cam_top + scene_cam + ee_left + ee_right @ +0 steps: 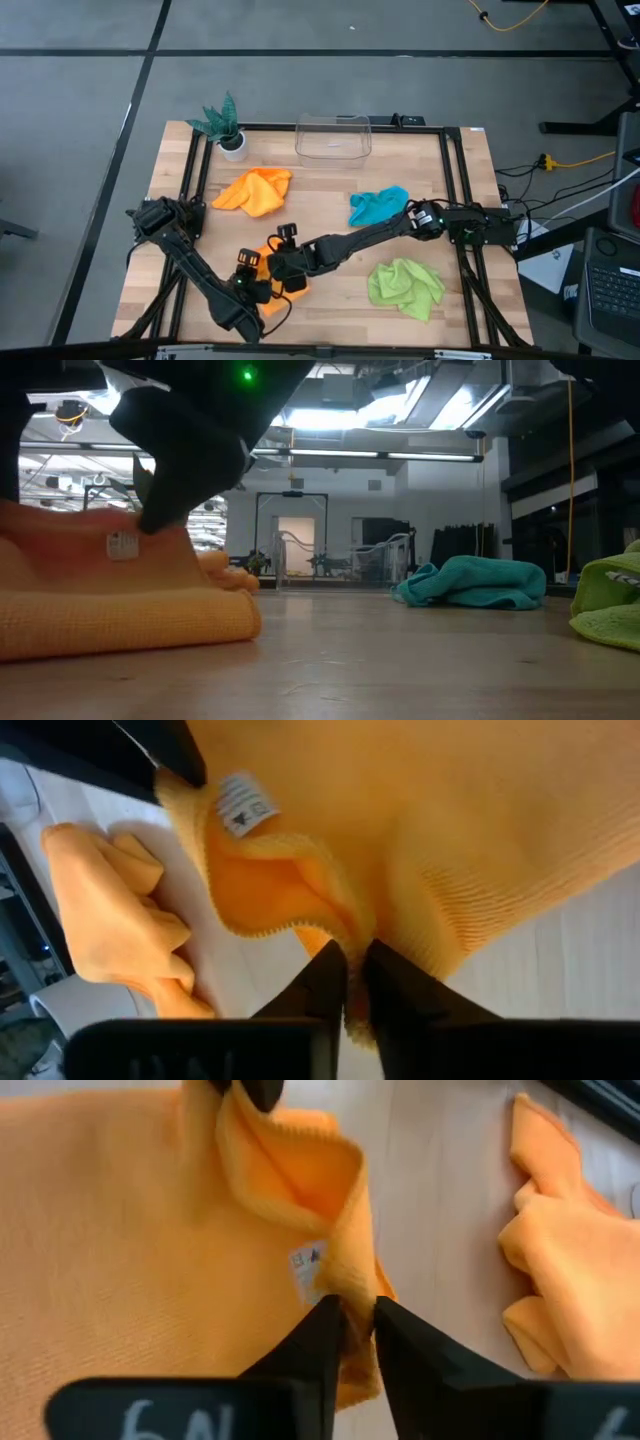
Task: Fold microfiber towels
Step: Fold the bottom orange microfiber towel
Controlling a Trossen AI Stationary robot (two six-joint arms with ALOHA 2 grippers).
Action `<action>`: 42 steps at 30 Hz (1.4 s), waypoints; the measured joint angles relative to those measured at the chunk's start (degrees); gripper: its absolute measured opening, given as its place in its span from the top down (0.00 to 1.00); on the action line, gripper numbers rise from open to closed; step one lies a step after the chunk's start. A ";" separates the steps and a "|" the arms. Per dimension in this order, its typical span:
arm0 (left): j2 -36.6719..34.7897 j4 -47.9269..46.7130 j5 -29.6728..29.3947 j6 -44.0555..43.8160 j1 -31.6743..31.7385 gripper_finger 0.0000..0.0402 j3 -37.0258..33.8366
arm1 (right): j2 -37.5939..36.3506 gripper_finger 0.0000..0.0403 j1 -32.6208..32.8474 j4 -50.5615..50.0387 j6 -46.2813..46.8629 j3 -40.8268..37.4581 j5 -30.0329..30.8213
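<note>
The orange towel I'm working lies on the table toward the front edge, at about seven o'clock from the table's centre, mostly hidden under my two grippers in the high view. In the low view its far edge is held up off the table, with a rounded fold at its near edge, its white tag showing.

My left gripper has a hem of it between nearly closed fingers, cloth bunched right at the tips. My right gripper pinches the neighbouring edge beside the tag, fingers equally narrow, fabric wedged between them. So both grip the same border, close together, the right just at two o'clock from the left in the high view. The pinches look thin, perhaps loosening.

The towel's body spreads away from both tips, so I judge the fold runs across that held edge. Both arms are equally near.

The other orange towel is at eleven o'clock, the teal one at two, the green one at four.
</note>
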 joint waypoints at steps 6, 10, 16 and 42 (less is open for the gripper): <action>0.00 -0.92 0.01 -0.68 0.32 0.74 0.00 | 0.00 0.68 -0.04 -0.03 0.04 0.02 0.00; 0.00 -4.65 0.02 -4.03 0.34 0.67 0.00 | 0.00 0.59 -0.04 -0.09 0.08 0.02 0.02; 0.00 -11.97 0.04 -9.37 0.16 0.63 0.00 | -0.13 0.50 -0.04 -6.48 3.49 3.93 0.04; -26.02 26.92 -3.10 -34.95 -3.08 0.65 -18.91 | -1.22 0.49 1.70 -55.88 17.76 12.35 -12.79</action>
